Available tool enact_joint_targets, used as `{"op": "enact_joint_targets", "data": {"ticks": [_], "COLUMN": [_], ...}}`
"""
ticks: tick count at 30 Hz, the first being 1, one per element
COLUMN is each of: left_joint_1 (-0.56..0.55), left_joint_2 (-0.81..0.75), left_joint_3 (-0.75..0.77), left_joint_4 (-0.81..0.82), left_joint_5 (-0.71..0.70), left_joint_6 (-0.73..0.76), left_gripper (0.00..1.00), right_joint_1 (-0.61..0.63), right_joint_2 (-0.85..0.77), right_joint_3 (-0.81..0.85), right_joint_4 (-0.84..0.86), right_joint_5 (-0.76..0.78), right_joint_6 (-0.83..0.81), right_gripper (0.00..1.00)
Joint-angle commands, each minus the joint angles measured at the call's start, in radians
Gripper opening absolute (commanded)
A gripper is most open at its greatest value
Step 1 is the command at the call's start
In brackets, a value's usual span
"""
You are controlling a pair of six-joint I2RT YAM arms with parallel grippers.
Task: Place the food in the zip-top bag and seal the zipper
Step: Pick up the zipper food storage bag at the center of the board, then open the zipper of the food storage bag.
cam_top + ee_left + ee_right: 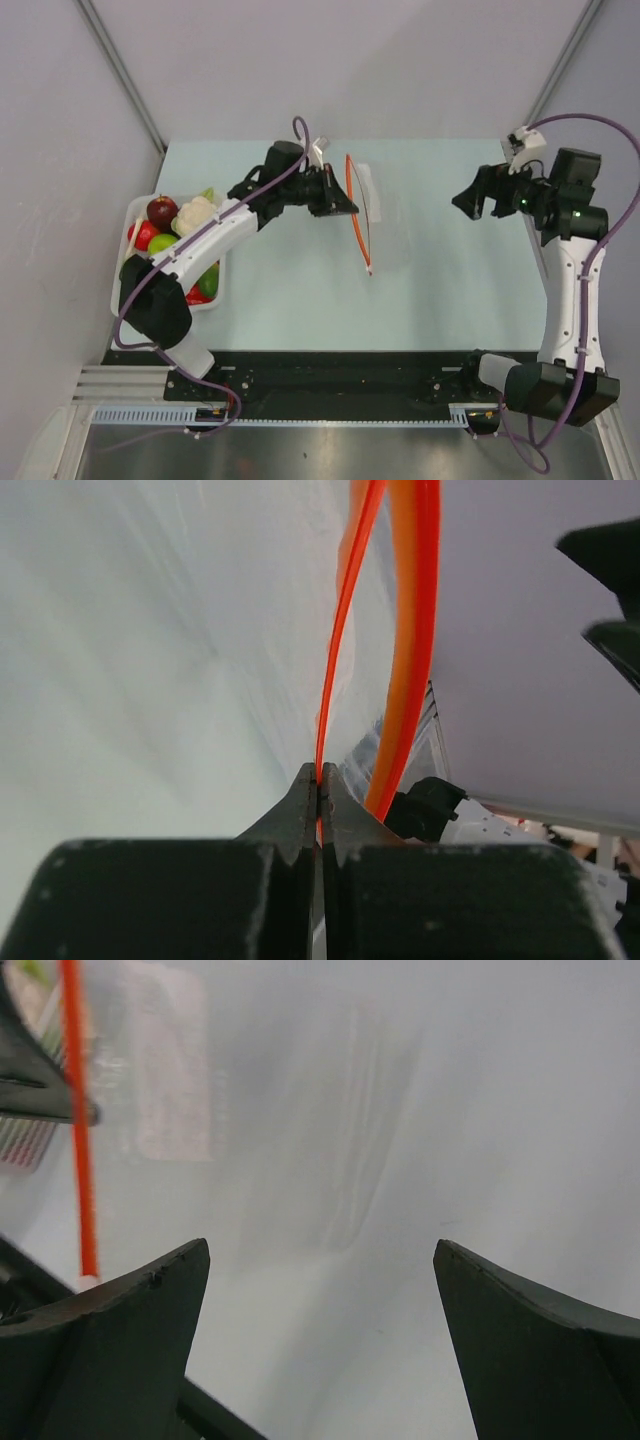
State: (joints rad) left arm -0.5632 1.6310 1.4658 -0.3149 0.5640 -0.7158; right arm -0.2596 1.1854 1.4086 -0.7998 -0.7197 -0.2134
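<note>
The clear zip-top bag hangs above the middle of the table, its mouth parted. My left gripper is shut on one lip of the orange-red zipper. In the left wrist view the gripper pinches that thin lip, while the zipper's other lip bows away to the right. My right gripper hovers open to the right of the bag, with nothing between its fingers; the zipper shows at the far left of its view. The food lies in the tray: a dark red apple, a whitish lump, a green apple.
A white tray holding the food sits at the table's left edge, partly under my left arm. Grey walls close in on both sides. A black rail runs along the near edge.
</note>
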Motion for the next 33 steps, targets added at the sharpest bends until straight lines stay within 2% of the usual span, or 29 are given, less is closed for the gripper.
{"op": "enact_joint_targets", "data": {"ticks": [1, 2, 4, 8, 14, 20, 24, 28, 30, 33], "left_joint_1": [-0.037, -0.041, -0.043, -0.043, -0.043, -0.043, -0.043, -0.043, -0.043, -0.043], "left_joint_2": [-0.085, -0.086, -0.085, -0.074, -0.076, -0.082, -0.085, -0.094, -0.099, -0.112], "left_joint_3": [-0.104, -0.114, -0.107, -0.05, -0.019, -0.022, -0.019, -0.021, -0.025, -0.042], "left_joint_4": [-0.055, -0.064, -0.075, -0.096, -0.107, -0.107, -0.108, -0.108, -0.101, -0.098], "left_joint_5": [-0.139, -0.15, -0.177, -0.185, -0.213, -0.216, -0.216, -0.211, -0.197, -0.178], "left_joint_6": [-0.244, -0.249, -0.246, -0.208, -0.182, -0.163, -0.155, -0.149, -0.143, -0.128], "left_gripper": [0.0, 0.0, 0.0, 0.0, 0.0, 0.0, 0.0, 0.0, 0.0, 0.0], "right_joint_1": [0.156, 0.234, 0.301, 0.364, 0.548, 0.669, 0.747, 0.801, 0.813, 0.813], "right_joint_2": [-0.041, -0.05, -0.052, 0.006, 0.065, 0.141, 0.19, 0.233, 0.244, 0.272], "right_joint_3": [-0.086, -0.117, -0.141, -0.107, -0.073, -0.027, 0.007, 0.012, 0.003, 0.009], "right_joint_4": [0.022, 0.052, 0.091, 0.152, 0.217, 0.243, 0.246, 0.226, 0.234, 0.238], "right_joint_5": [0.006, 0.072, 0.12, 0.129, 0.288, 0.279, 0.371, 0.41, 0.448, 0.494], "right_joint_6": [0.025, 0.051, 0.094, 0.229, 0.273, 0.217, 0.161, 0.135, 0.132, 0.134], "right_gripper": [1.0, 1.0, 1.0, 1.0, 1.0, 0.98, 0.85, 0.78, 0.63, 0.48]}}
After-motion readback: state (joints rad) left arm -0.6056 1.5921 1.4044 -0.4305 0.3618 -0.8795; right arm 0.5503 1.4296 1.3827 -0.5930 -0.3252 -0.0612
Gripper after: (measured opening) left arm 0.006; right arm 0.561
